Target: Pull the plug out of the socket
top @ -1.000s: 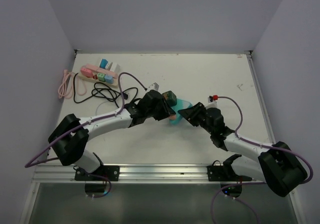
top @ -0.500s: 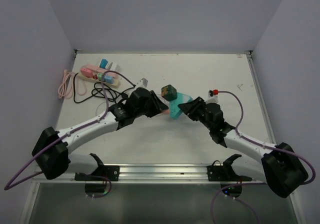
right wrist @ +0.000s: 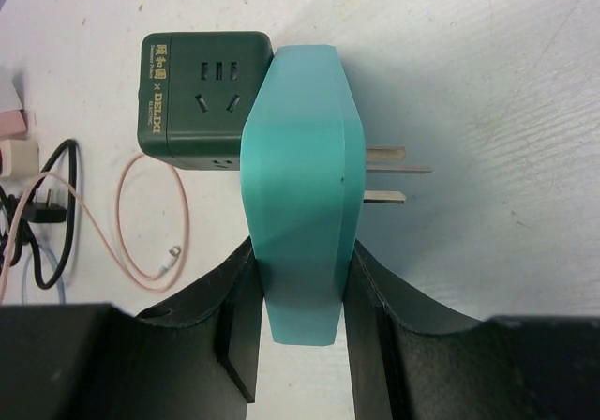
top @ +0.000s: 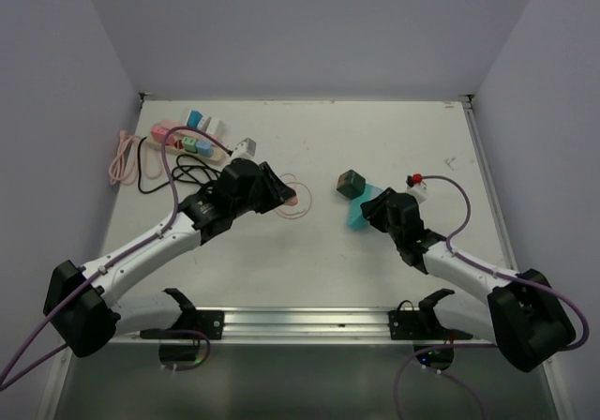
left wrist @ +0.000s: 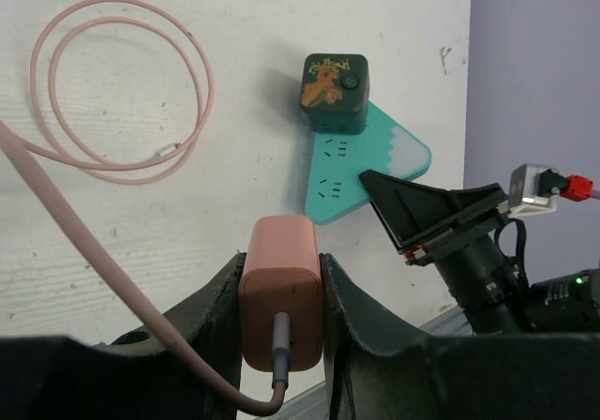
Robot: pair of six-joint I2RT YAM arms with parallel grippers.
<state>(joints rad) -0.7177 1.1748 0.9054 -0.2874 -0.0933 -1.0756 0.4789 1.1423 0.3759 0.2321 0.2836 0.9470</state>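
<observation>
My left gripper (left wrist: pixel 281 272) is shut on a salmon-pink charger plug (left wrist: pixel 281 298) with a pink cable running from its back. The plug is apart from the socket, to its left in the top view (top: pixel 293 195). My right gripper (right wrist: pixel 300 284) is shut on the teal triangular socket adapter (right wrist: pixel 300 204), which is tilted on edge with its metal prongs (right wrist: pixel 394 171) pointing right. A dark green cube adapter (right wrist: pixel 202 97) sits plugged into the teal socket's face. In the top view the left gripper (top: pixel 284 193) and right gripper (top: pixel 364 210) are well apart.
The pink cable's loose coil (left wrist: pixel 122 92) lies on the table under the left gripper. A pink power strip (top: pixel 186 139) with several plugs and a tangle of black cable (top: pixel 187 172) lie at the back left, with another pink cable coil (top: pixel 122 157) beside them.
The left gripper has pulled away to the left with the pink plug, off the teal socket. The right gripper has moved right with the socket and green cube.
</observation>
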